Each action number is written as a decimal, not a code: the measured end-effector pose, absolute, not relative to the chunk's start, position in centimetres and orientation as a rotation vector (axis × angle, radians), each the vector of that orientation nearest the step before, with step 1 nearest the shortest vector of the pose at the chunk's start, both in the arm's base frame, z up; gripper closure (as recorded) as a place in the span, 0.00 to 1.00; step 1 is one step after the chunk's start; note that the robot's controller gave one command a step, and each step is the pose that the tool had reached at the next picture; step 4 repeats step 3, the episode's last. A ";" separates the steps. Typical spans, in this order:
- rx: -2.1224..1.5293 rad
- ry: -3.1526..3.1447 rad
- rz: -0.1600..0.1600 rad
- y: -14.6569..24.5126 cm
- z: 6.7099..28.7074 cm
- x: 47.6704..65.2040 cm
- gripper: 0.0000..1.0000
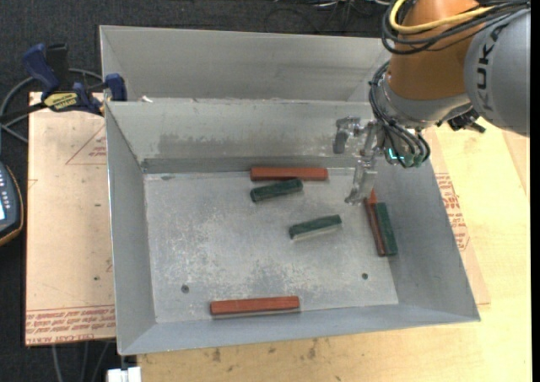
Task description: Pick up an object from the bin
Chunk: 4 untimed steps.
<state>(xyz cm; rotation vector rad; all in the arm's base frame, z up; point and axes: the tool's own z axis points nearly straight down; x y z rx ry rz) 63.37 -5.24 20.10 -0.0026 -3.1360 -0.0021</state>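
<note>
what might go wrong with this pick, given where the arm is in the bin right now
The pincer hangs by the top end of a red bar and a green bar that lie pressed together near the bin's right wall.
1. It might catch both bars, or shove one aside.
2. A grip so near the end may let a bar tip and slip out.
3. The sloping wall is close, so the pincer could scrape it.

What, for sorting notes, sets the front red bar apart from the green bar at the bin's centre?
The red bar is longer; the green bar is shorter. The red bar lies along the front wall of the bin; the green bar lies tilted, away from walls. Both are slim and lie flat.
</note>
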 end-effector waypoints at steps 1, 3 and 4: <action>0.780 -3.041 -0.004 -5.1 6.8 61.5 0.00; 0.863 -3.033 0.003 -1.9 20.5 61.9 1.00; 0.863 -3.033 0.003 -1.9 20.5 61.9 1.00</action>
